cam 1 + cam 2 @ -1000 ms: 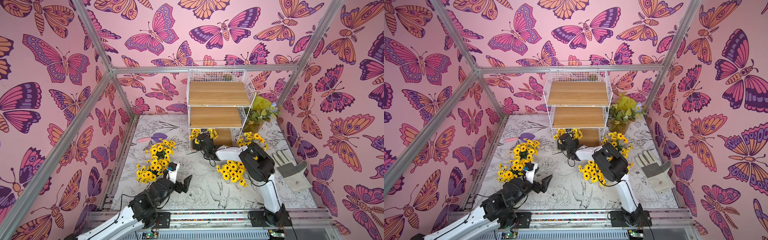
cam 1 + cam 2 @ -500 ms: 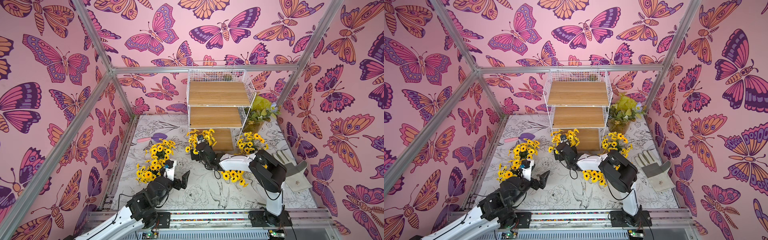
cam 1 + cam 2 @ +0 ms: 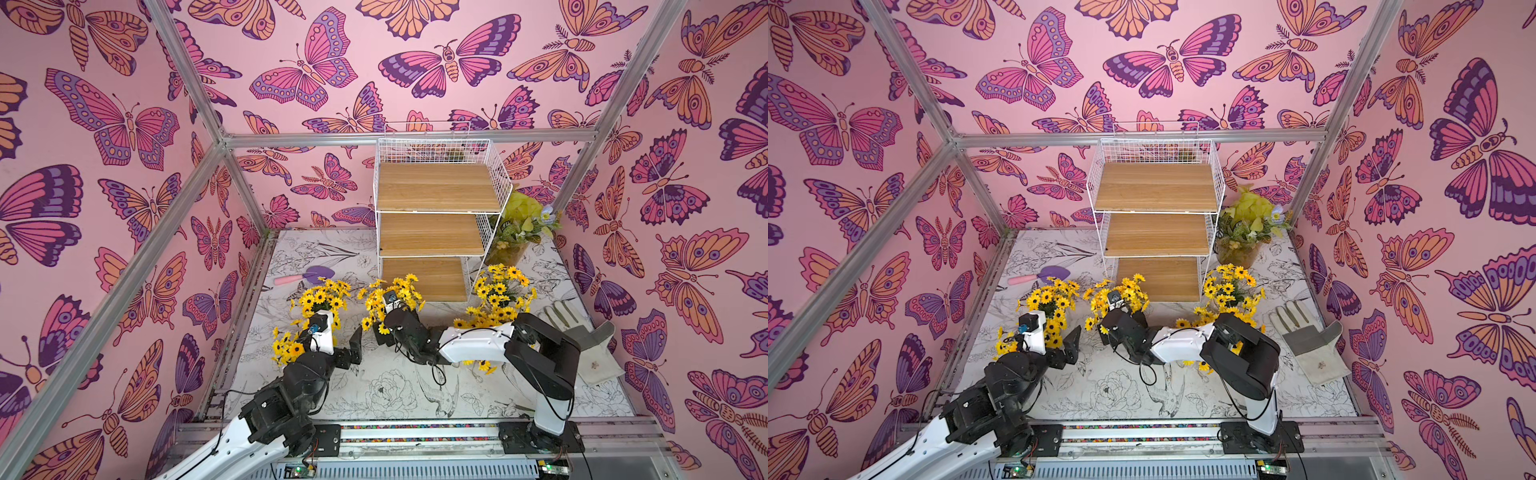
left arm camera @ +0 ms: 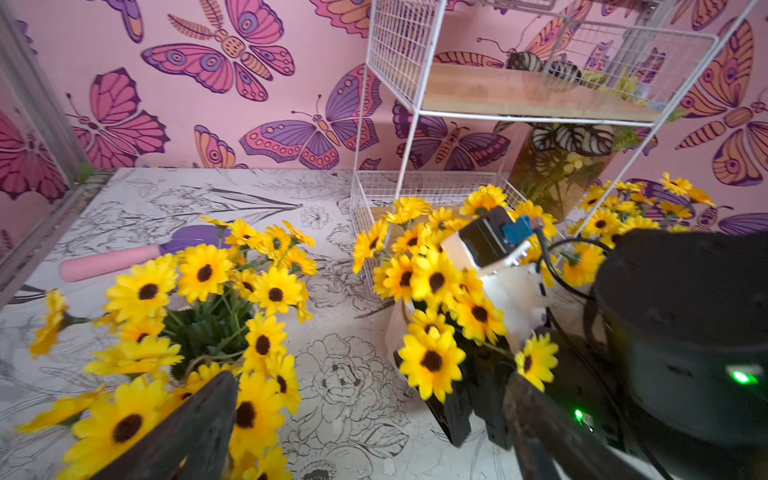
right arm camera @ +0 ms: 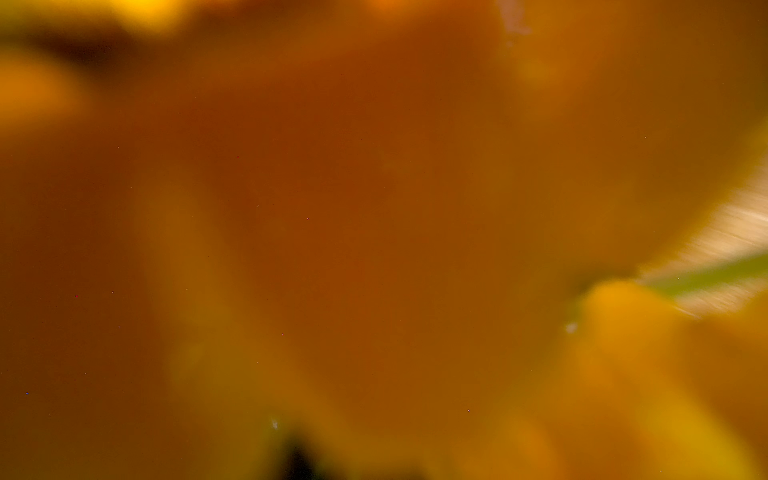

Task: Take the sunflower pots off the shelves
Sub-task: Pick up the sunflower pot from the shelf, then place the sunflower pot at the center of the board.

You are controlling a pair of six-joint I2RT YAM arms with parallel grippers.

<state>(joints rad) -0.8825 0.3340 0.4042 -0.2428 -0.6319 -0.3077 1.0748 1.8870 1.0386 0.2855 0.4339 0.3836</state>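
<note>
Left end effector (image 4: 365, 432) spread wide, fingers well apart, high over the table (image 3: 395, 390) toward its left edge. Two sunflower pots (image 3: 320, 297) stand just beside it on the table. Right end effector (image 4: 473, 415) is buried among the blooms of another pot in front of the shelves (image 3: 436, 191). Whether it is open or closed cannot be told, as its wrist view is only yellow blur. More pots cluster nearer the right edge. The shelves stand at the rear edge.

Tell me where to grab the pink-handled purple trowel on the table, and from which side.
I'd take the purple-bladed garden trowel by its straight pink handle, from above, jaws across it. It lies flat on the flower-print table; the handle is narrow and clear, while the broad blade sits close to yellow sunflowers.
</note>
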